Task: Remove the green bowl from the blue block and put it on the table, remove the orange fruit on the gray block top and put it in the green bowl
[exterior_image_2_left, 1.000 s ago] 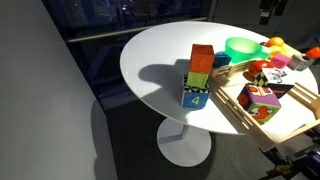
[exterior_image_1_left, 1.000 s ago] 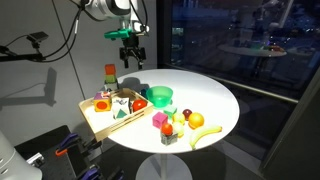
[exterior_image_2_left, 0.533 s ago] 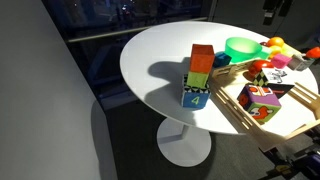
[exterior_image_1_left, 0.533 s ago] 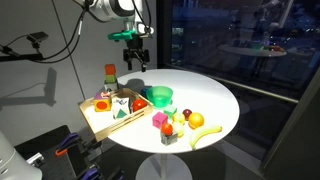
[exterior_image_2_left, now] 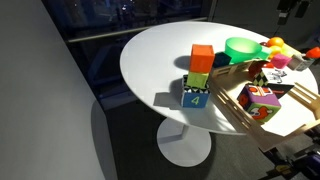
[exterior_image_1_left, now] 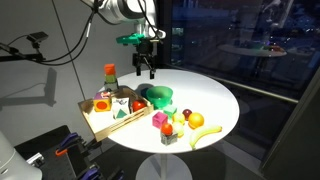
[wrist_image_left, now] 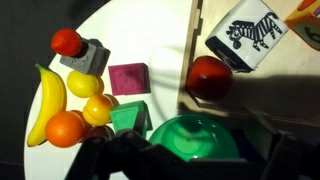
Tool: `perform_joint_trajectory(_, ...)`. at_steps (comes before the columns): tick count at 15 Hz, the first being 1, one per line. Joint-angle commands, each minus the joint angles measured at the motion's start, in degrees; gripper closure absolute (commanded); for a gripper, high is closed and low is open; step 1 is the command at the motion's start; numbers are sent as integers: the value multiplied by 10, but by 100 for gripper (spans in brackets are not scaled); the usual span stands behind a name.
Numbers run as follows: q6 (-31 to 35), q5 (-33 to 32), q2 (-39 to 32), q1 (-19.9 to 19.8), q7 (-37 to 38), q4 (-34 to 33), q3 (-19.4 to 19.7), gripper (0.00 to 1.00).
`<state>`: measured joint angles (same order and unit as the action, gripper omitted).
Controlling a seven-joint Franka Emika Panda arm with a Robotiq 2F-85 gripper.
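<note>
Gripper (exterior_image_1_left: 146, 68): hanging above the worktop (exterior_image_1_left: 215, 100), jaws spread wide, nothing held; in the wrist view, fingers framing the green bowl from above.
Green bowl (exterior_image_1_left: 157, 95): upright on the worktop, toward its middle, just beside the rim of the wooden tray (wrist_image_left: 196, 30); empty inside.
Blue block (exterior_image_2_left: 196, 97): bottom of a stack near a worktop edge, green and orange blocks above it, no bowl on top.
Orange fruit (wrist_image_left: 64, 128): among the toy fruits toward the worktop edge away from the tray, touching the banana (wrist_image_left: 40, 100), apart from the bowl; block beneath it or not, cannot tell.
Gray block (wrist_image_left: 92, 58): just beyond that cluster, carrying a red round fruit (wrist_image_left: 67, 42), not the orange one.
Done, by the look of it: bowl off the blue block and set down on the worktop.
Left: reaching across to the orange fruit, closing on it, carrying it over, dropping it into the bowl.
Progress: roughly halfway.
</note>
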<state>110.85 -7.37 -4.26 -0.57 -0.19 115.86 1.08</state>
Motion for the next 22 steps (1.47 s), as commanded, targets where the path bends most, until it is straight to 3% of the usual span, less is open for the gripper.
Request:
perform_joint_trajectory(1,4,5,4,-22,-6,12,19,0)
perform_joint_trajectory(6,11,-4,-2,-51,0,28,49,0)
perform_joint_trajectory(14,111,-37,-14,-86,3,77,88,0)
perform_joint_trajectory(22,139,-33,-21,-94,1,96,100,0)
